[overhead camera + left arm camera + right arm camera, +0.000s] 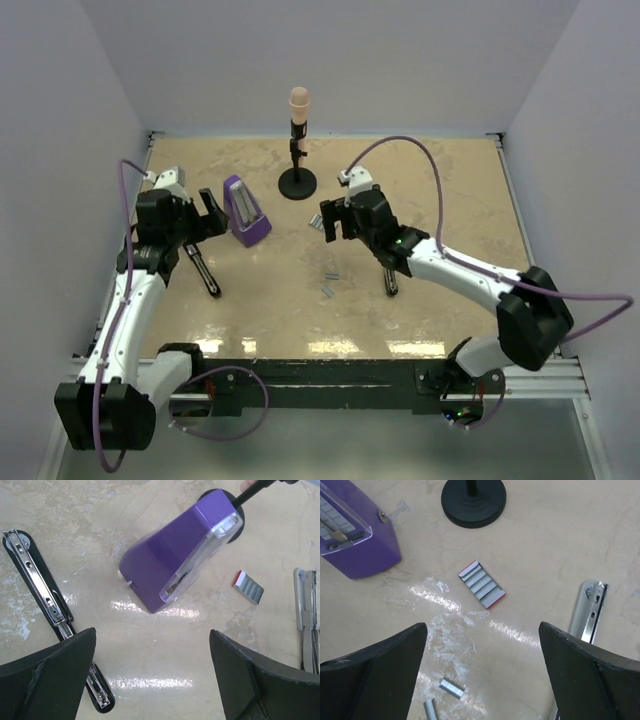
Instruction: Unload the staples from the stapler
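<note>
On the tan table (pixel 450 180), between the two arms:

- **Staples** (pixel 451 688): two short silver strips lying loose, on the near side of a red-edged card (pixel 481 584).
- **Stapler** (pixel 37 585): slim and black, metal channel facing up, flat on the table at the left. Its near end passes beneath one finger of the left claw.
- **Grey-metal bar** (pixel 587 610): lies at the right. Cannot tell whether it belongs to the stapler.
- **Left gripper** (pixel 152 640): jaws wide apart, empty, raised between the stapler and a purple metronome (pixel 175 562).
- **Right gripper** (pixel 482 630): jaws wide apart, empty, hovering over the card and strips.

Handling note: with strips out on the table, unloading looks largely done. Whether the channel holds more is too small to tell. The left claw should rise straight up so its finger does not bump the metronome. The loose strips are best left unswept.
</note>
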Action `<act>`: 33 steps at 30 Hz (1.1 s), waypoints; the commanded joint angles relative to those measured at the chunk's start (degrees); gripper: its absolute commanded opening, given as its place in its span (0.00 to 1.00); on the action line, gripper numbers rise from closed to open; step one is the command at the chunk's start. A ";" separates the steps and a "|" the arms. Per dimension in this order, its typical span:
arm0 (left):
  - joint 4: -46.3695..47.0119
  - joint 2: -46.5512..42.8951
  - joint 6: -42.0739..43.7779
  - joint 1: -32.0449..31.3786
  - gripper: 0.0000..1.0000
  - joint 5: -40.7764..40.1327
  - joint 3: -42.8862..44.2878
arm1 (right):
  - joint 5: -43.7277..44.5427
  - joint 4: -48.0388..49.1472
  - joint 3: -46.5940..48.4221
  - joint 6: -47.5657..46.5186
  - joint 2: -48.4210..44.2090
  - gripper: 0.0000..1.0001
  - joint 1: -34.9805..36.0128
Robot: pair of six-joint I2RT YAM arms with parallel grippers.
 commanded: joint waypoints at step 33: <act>2.04 -15.17 -2.81 0.19 0.98 -11.29 -1.11 | -28.08 -12.22 33.68 -31.56 41.88 0.82 -7.14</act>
